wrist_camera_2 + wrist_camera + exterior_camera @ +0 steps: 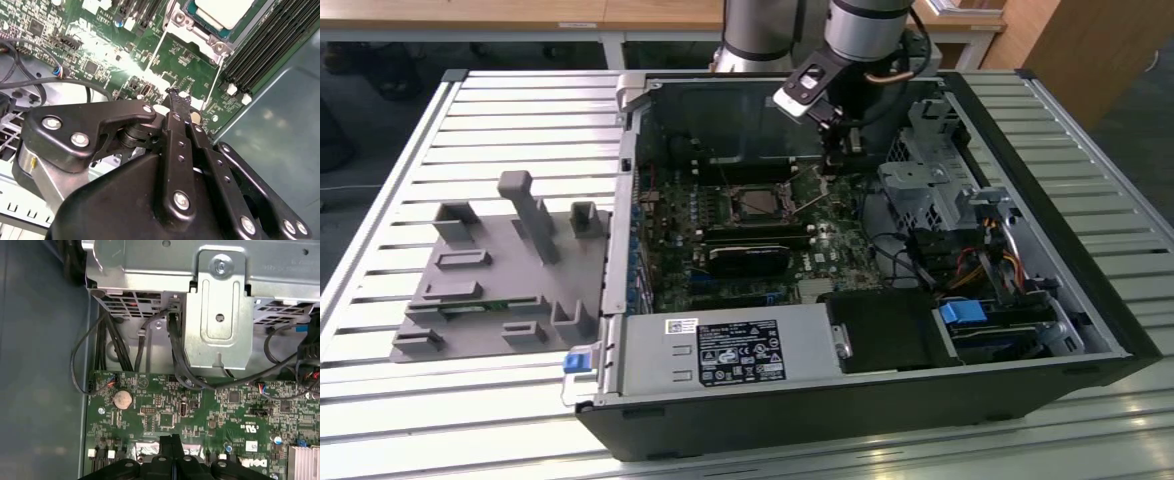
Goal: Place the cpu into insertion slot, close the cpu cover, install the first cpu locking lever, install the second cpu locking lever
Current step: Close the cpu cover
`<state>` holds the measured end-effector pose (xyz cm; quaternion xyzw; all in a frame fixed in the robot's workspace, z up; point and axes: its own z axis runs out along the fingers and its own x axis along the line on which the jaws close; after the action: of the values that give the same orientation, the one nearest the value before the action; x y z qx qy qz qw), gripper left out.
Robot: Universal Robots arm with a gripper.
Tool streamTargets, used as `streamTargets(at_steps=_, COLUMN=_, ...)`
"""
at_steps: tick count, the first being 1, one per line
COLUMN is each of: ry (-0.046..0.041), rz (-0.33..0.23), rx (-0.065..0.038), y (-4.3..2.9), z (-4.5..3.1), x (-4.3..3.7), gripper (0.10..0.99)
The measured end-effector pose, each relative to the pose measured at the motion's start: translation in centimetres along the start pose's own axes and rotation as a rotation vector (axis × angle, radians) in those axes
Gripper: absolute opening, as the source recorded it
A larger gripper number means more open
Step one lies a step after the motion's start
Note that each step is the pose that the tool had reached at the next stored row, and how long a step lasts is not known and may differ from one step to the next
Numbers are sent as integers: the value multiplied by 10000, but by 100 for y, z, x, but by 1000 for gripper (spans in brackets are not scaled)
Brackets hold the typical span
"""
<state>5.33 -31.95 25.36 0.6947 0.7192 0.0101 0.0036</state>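
1. Exterior view: the open computer case (881, 415) lies on its side on the slatted table (494, 110). That turns the green board upward, so the arm can reach it from above.
2. The insertion slot (758, 205) sits near the middle of the board. The tool (833, 168) hangs low inside the case, just beside the slot on the exterior view's right.
3. In the second wrist view the cpu (225, 10) lies flat in its socket with its pale top up, so the placing step looks done. The silvery cpu cover (200, 33) appears to lie down around the chip, but whether it is fully seated cannot be told.
4. In both wrist views the tool's fingers (168, 446) are pressed together with nothing between them. A closed tip makes a narrow pusher, which probably suits nudging a slim part better than lifting a chip.
5. A thin bright rod (814, 204) slants up between the socket and the tool. It is probably a locking lever not yet latched, which would explain why the tool is so near it.
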Motion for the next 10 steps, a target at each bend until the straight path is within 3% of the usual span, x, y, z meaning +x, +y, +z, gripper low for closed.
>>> streamTargets(at_steps=10, ry=-1, rz=-47, rx=1, y=119, z=22, x=6, gripper=106)
